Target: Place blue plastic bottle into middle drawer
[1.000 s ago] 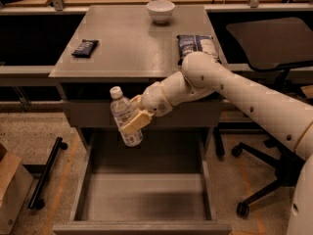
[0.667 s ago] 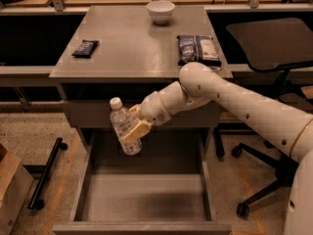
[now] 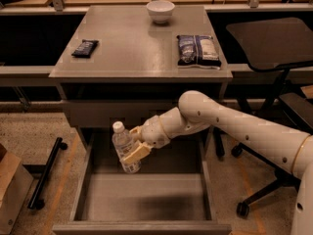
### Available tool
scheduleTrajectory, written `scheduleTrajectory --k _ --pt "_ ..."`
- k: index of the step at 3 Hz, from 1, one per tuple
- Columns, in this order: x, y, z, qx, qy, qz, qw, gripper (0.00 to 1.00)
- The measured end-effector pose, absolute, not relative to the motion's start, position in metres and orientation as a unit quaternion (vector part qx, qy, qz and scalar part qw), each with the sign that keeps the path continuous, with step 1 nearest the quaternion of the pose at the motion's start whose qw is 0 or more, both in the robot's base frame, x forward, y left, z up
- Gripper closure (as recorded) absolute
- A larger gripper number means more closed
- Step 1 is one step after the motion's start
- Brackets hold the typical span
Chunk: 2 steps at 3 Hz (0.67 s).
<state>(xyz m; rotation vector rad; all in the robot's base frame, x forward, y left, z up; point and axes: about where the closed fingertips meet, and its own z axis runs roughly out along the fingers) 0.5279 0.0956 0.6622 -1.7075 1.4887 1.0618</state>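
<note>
The blue plastic bottle (image 3: 124, 146), clear with a white cap, is held nearly upright in my gripper (image 3: 135, 151), which is shut on its body. The bottle hangs inside the upper back part of the open middle drawer (image 3: 142, 202), above its plain grey floor and nearer the left wall. My white arm reaches in from the right, under the cabinet's top.
On the cabinet top (image 3: 137, 48) sit a white bowl (image 3: 160, 10) at the back, a dark snack bar (image 3: 84, 48) at the left and a dark chip bag (image 3: 197, 50) at the right. A black office chair (image 3: 274, 48) stands at the right. A cardboard box (image 3: 10, 190) stands at the left.
My arm has lowered and drawn back toward the drawer, carrying the bottle down from in front of the cabinet's face into the open drawer's space.
</note>
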Motion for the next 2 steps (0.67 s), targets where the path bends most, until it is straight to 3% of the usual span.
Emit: scheduleTrajectory --k 2 --pt "0.5249 0.1006 0.6537 -0.657 0.564 0.398 0.302 1.00"
